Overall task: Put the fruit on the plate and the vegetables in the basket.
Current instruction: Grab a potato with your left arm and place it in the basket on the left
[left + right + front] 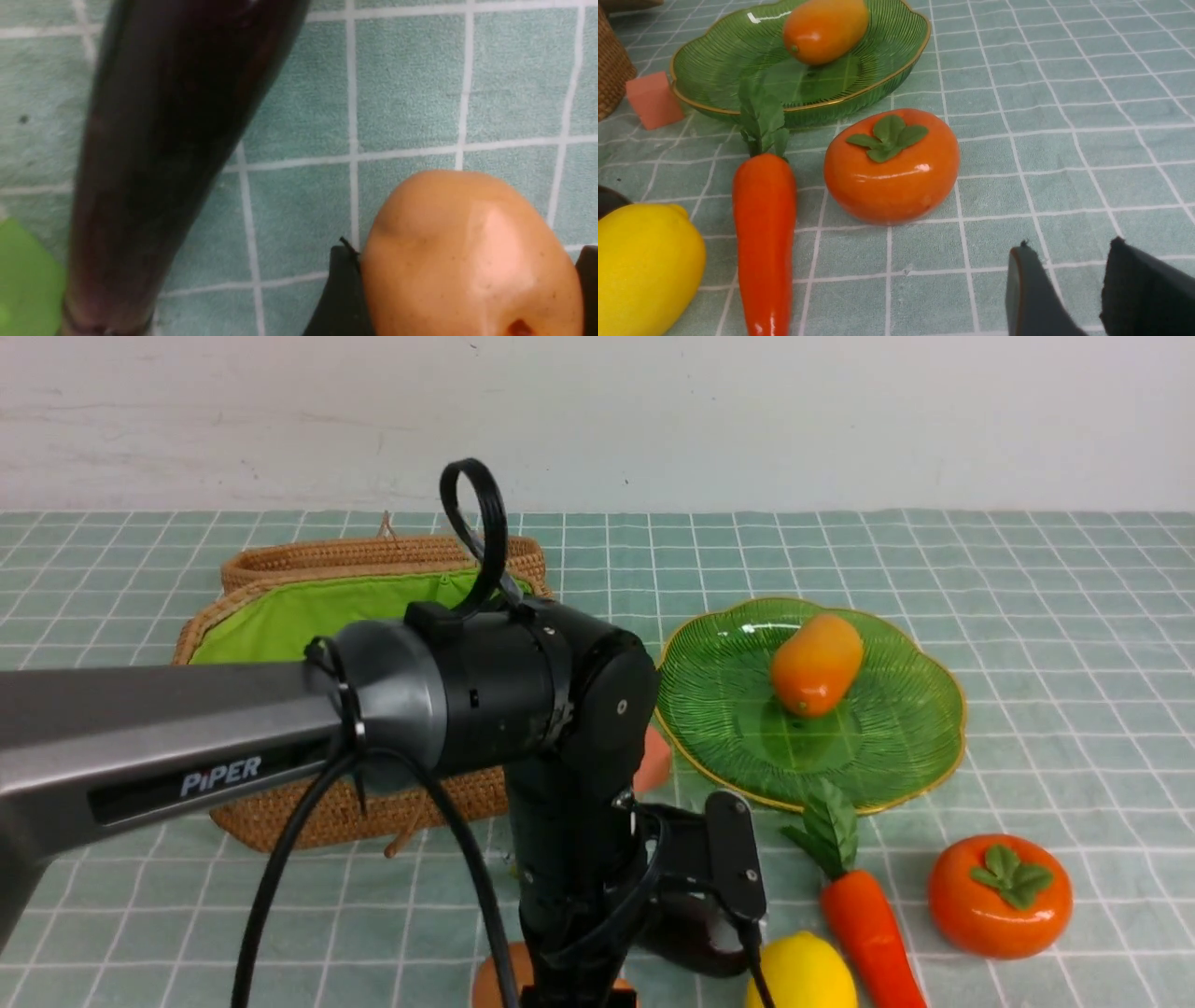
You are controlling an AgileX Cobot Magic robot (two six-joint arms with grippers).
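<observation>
A wicker basket (373, 553) is seen at left, a potato (467, 233) is flanked by the left gripper (465, 261), whether clasped cannot be told, a mango (817, 663) is laid on the green plate (887, 747), and the right gripper (1070, 247) is held part-open, empty, near a persimmon (892, 168).

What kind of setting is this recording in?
Probably a staged lab tabletop, not a real kitchen: glossy toy persimmon and carrot, a checked green tablecloth, a bare white wall behind.
</observation>
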